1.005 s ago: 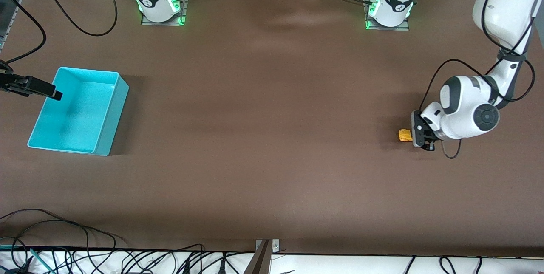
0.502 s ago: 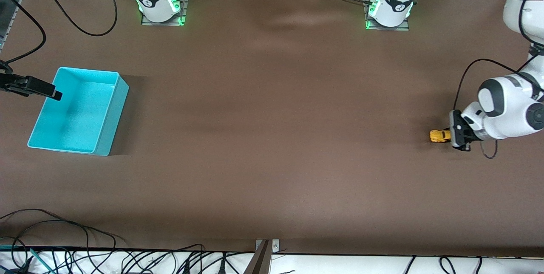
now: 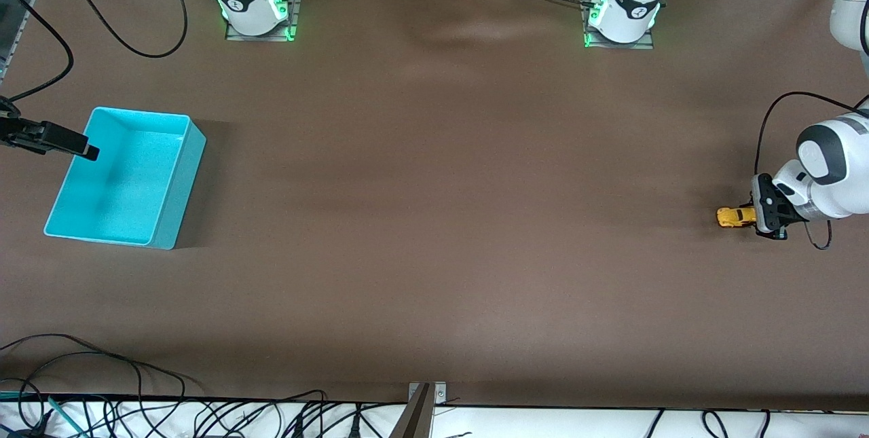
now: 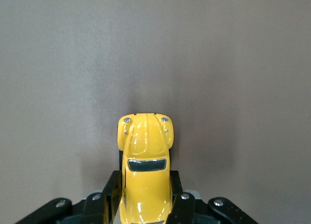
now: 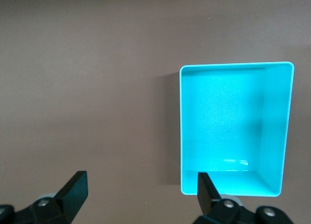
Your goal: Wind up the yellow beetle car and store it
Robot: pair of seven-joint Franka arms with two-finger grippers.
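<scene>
The yellow beetle car (image 3: pixel 735 216) sits on the brown table at the left arm's end, its nose pointing toward the right arm's end. My left gripper (image 3: pixel 755 215) is shut on its rear, low at the table; in the left wrist view the car (image 4: pixel 145 170) sits between the black fingers (image 4: pixel 109 195). The turquoise bin (image 3: pixel 129 176) stands empty at the right arm's end. My right gripper (image 3: pixel 87 151) is open and empty, hanging over the bin's outer rim; the right wrist view shows the bin (image 5: pixel 235 129) and the spread fingertips (image 5: pixel 75 185).
Cables (image 3: pixel 102 384) lie along the table's near edge, and a metal bracket (image 3: pixel 421 411) sits at its middle. Both arm bases (image 3: pixel 254 3) stand at the table's edge farthest from the camera.
My left gripper has dragged the car along the table toward the left arm's end, away from the bin. The right arm has not moved.
</scene>
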